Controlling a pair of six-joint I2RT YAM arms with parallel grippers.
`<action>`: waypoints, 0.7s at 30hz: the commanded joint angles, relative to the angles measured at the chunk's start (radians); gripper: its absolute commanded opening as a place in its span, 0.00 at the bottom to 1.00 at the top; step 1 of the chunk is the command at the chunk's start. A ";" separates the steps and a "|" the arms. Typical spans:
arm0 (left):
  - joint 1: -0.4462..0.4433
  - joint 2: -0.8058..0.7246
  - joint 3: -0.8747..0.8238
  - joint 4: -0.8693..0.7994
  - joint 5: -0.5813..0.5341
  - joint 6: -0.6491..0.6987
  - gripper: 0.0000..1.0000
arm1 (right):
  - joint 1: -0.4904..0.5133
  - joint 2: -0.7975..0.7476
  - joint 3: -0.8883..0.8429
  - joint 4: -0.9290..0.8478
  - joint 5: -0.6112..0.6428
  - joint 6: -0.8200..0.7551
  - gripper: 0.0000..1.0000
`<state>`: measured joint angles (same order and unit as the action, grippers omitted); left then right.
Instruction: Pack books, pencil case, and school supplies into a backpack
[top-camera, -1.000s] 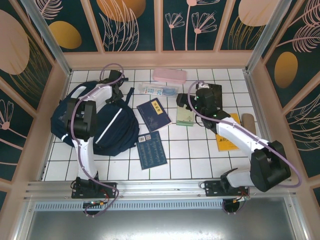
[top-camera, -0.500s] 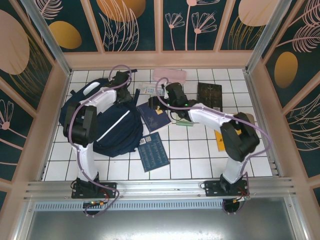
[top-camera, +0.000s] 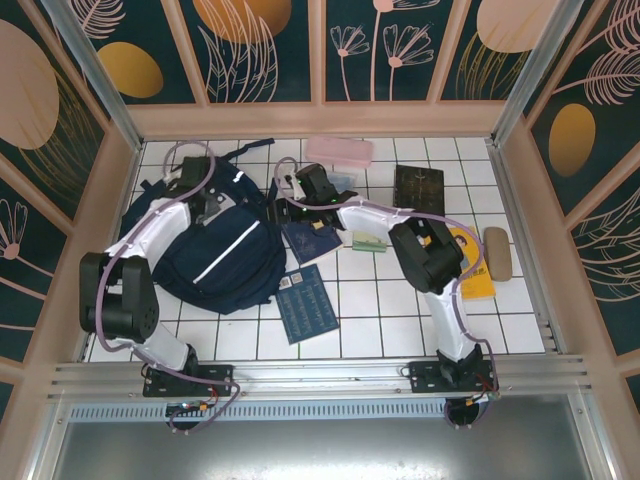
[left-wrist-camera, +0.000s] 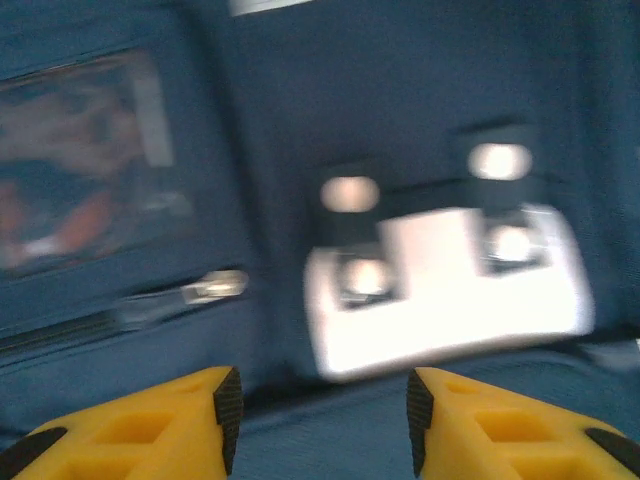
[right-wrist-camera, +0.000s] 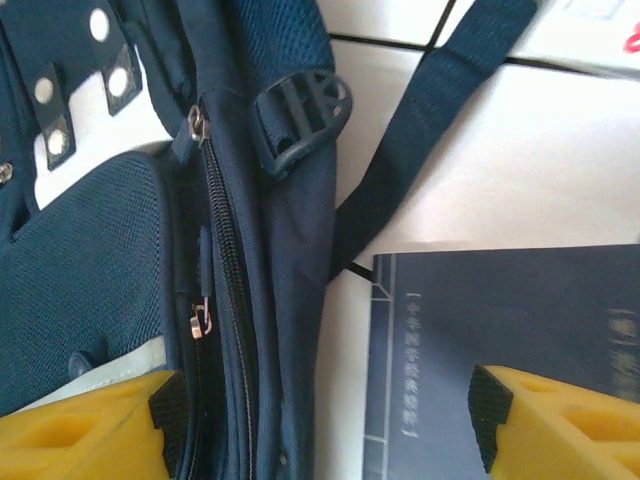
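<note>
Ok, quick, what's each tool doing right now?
Left tool: open, empty, over the backpack.
Right tool: open, empty, above the backpack's zipper and a navy book.

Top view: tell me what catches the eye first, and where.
The big navy backpack lies at the left, with the left gripper and right gripper open at its far end. Right of it a navy book lies flat near the front, and the pink pencil case sits by the far wall.

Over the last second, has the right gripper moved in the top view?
Yes. The right gripper has swung left, from over the dark brown book, past the pencil case, to the backpack's right edge.
</note>
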<state>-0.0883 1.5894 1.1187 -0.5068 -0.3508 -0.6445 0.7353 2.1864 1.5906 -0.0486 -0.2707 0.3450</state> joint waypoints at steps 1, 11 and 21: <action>0.061 -0.057 -0.092 -0.047 -0.044 -0.042 0.49 | 0.025 0.073 0.086 -0.063 -0.044 -0.017 0.76; 0.129 0.006 -0.222 0.009 -0.024 -0.070 0.47 | 0.041 0.148 0.165 -0.097 -0.120 -0.006 0.29; 0.134 0.231 -0.103 0.094 -0.023 -0.028 0.42 | 0.042 -0.047 0.066 -0.061 -0.167 -0.009 0.00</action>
<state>0.0387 1.7088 0.9833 -0.4454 -0.3889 -0.6918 0.7677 2.2593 1.6855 -0.0986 -0.3809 0.3458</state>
